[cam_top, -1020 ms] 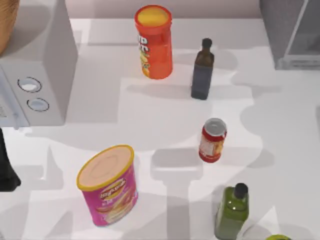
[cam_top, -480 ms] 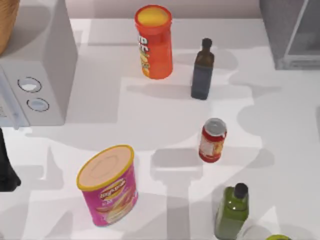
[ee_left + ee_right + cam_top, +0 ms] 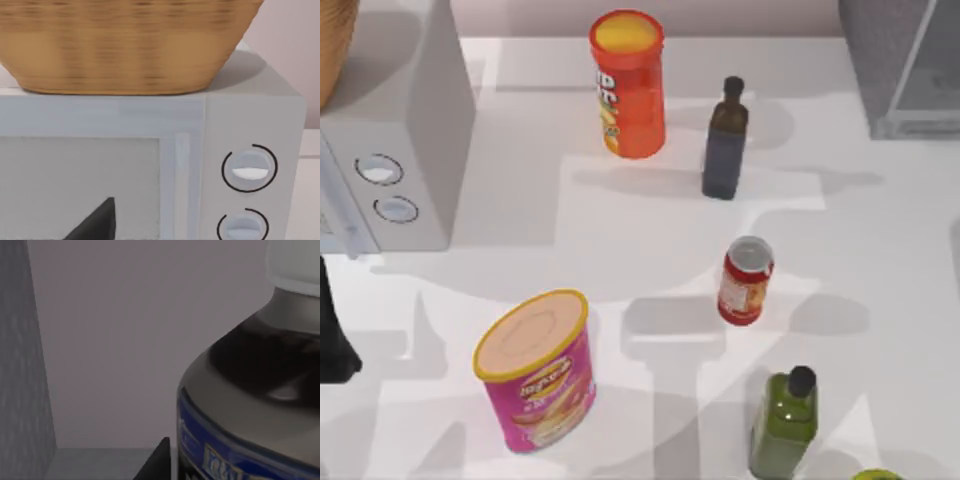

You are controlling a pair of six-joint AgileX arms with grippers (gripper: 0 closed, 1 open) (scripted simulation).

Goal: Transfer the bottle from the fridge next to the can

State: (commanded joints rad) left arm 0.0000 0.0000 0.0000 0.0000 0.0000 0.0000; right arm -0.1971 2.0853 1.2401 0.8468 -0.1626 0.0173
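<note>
Right claw's finger tip (image 3: 156, 460) just beside bottle (image 3: 250, 405) inside fridge (image 3: 25, 365); claw state unclear. Can (image 3: 746, 281) on table (image 3: 650, 230).

AgileX arms, visible parts
Left arm (image 3: 332, 335): matte black, blocky; black wedge-shaped fingertip (image 3: 95, 222); another (image 3: 155, 460)

Fridge (image 3: 905, 65): upper right of top view, cut by top and right edges.
Bottle (image 3: 250, 405): right wrist view, cropped right and below; label print blurred, unreadable.
Basket (image 3: 125, 45): cut by top edge.
Left arm (image 3: 332, 335): dark shape, cut by left edge.
</note>
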